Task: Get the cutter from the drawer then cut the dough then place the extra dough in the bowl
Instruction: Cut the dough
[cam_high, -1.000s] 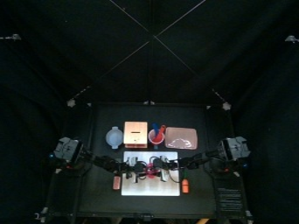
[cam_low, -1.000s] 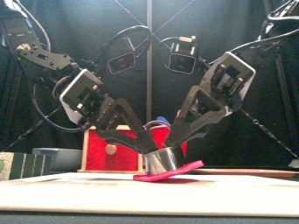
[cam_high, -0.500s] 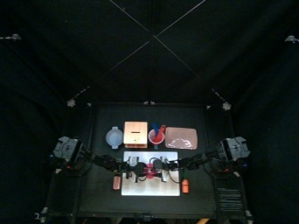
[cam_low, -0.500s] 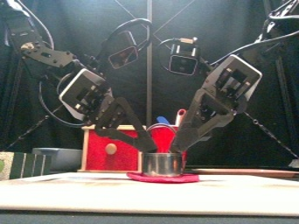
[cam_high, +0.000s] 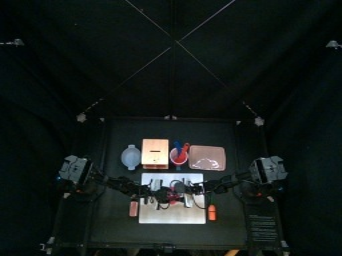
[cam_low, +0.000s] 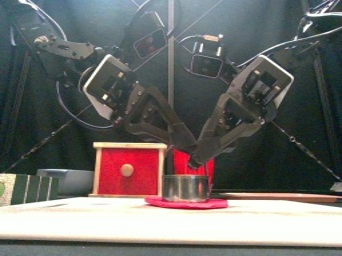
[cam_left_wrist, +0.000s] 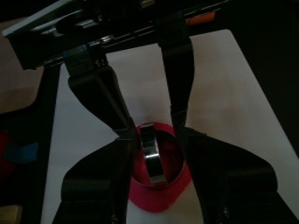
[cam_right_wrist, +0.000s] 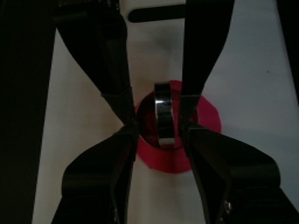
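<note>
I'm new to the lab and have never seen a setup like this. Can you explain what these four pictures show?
It is a robot with two black arms working at a small table. One picture looks down from high above, one looks level from the table's front edge, and two come from cameras on the wrists. A white cutting board lies at the front. On it, a round metal cutter stands on a flat disc of red dough. Behind are a blue-grey bowl, a wooden box with a red drawer front, a red cup and a pink tray. The left gripper and right gripper hang over the cutter with their jaws open, holding nothing.
</note>
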